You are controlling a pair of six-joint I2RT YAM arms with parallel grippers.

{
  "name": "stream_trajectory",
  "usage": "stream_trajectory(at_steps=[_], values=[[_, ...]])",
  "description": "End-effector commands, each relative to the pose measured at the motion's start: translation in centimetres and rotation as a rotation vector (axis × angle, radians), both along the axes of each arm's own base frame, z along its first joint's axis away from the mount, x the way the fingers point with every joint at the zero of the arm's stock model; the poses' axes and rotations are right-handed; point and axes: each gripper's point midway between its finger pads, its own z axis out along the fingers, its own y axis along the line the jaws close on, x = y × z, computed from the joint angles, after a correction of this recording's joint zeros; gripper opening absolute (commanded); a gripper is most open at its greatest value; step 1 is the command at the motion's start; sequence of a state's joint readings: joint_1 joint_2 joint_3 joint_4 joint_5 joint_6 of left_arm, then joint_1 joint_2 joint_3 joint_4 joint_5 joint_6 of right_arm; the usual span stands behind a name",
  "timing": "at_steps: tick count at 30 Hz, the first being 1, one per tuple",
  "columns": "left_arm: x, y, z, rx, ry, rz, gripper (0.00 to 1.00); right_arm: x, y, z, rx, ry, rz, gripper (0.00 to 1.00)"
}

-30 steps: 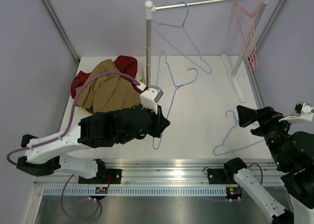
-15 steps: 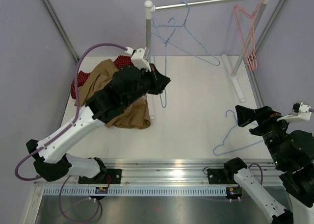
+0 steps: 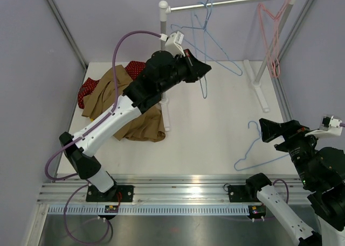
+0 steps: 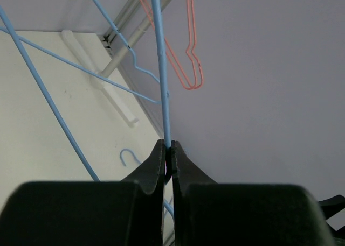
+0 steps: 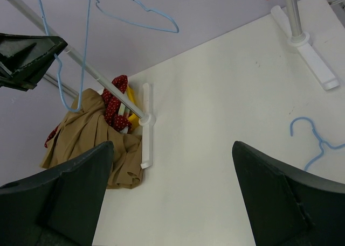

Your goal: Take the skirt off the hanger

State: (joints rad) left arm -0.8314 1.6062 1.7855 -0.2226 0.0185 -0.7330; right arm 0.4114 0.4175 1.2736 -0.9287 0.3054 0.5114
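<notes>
The tan skirt (image 3: 141,126) lies crumpled on the table at the left, off any hanger, beside the rack's left foot; it also shows in the right wrist view (image 5: 89,135). My left gripper (image 3: 204,69) is raised high near the rail and is shut on the wire of a bare blue hanger (image 3: 204,91), seen up close in the left wrist view (image 4: 161,68) between my closed fingers (image 4: 168,149). The hanger's hook reaches up to the rail (image 3: 232,2). My right gripper (image 3: 268,128) is open and empty over the table's right side (image 5: 172,143).
A red dotted cloth (image 3: 86,91) lies under the skirt. A second blue hanger (image 3: 218,51) and a pink hanger (image 3: 272,39) hang on the rail. Another blue hanger (image 3: 253,148) lies on the table at the right. The rack post (image 3: 163,39) stands mid-back.
My left arm has swung up and to the right, carrying the blue hanger from low over the table to the rail. The skirt has stayed on the table. The right arm has not moved.
</notes>
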Motion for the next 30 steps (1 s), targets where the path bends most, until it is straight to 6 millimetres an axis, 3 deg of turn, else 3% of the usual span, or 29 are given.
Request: stream_trajectory(at_steps=[1, 9, 13, 17, 23, 26, 27, 30], values=[[-0.4, 0.4, 5.8, -0.163, -0.083, -0.004, 0.0, -0.1, -0.5, -0.2, -0.019, -0.004, -0.019, 0.99], [5.3, 3.3, 4.1, -0.17, -0.012, 0.203, 0.0, -0.3, -0.8, -0.3, -0.029, -0.005, -0.026, 0.99], [8.5, 2.9, 2.4, -0.141, 0.045, 0.23, 0.0, -0.4, -0.8, -0.3, -0.027, -0.005, -0.024, 0.99], [9.5, 2.6, -0.1, -0.108, 0.112, 0.228, 0.0, -0.7, -1.2, -0.4, -0.038, -0.005, -0.036, 0.99], [8.7, 3.1, -2.9, -0.08, 0.181, 0.23, 0.07, -0.7, -1.1, -0.3, -0.035, -0.007, -0.036, 0.99], [7.9, 3.5, -3.5, -0.074, 0.183, 0.221, 0.25, -0.6, -1.3, 0.0, -0.048, -0.011, -0.041, 0.99], [7.7, 3.6, -3.6, -0.072, 0.183, 0.218, 0.41, -0.6, -1.6, 0.4, -0.054, -0.02, -0.056, 0.99], [6.6, 3.8, -4.0, -0.043, 0.181, 0.188, 0.65, -0.7, -2.8, 2.6, -0.102, -0.065, -0.104, 1.0]])
